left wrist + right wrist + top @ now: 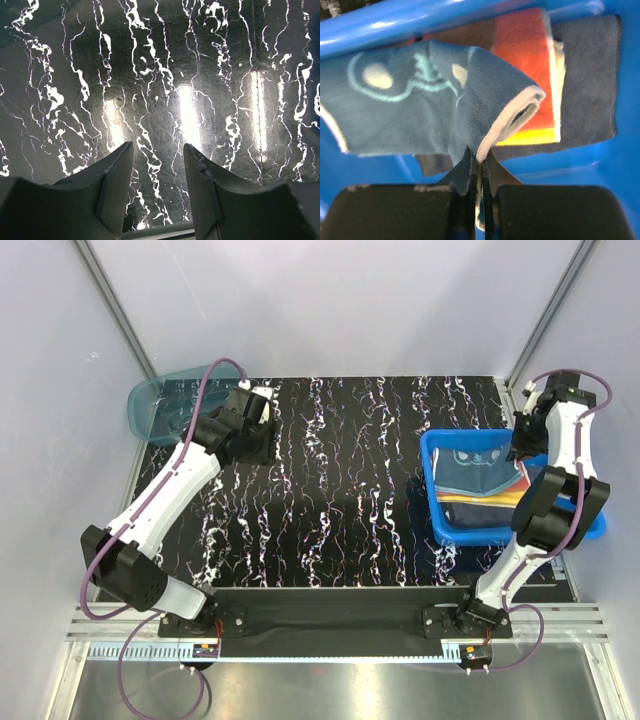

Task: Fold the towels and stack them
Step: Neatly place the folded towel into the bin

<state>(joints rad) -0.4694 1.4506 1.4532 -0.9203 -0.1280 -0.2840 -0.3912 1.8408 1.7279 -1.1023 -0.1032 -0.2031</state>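
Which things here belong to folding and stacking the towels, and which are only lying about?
Belong to the job:
- blue printed towel, pinched in the shut right gripper
- orange-red towel
- dark grey towel

Only lying about:
- blue plastic bin holding the towels
- teal basket at the far left corner of the table

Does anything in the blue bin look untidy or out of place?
Yes. The teal towel lies rumpled in the blue bin, one edge pulled up into a loop, pinched by the shut right end effector. The orange-red towel and dark grey towel under it lie flat.
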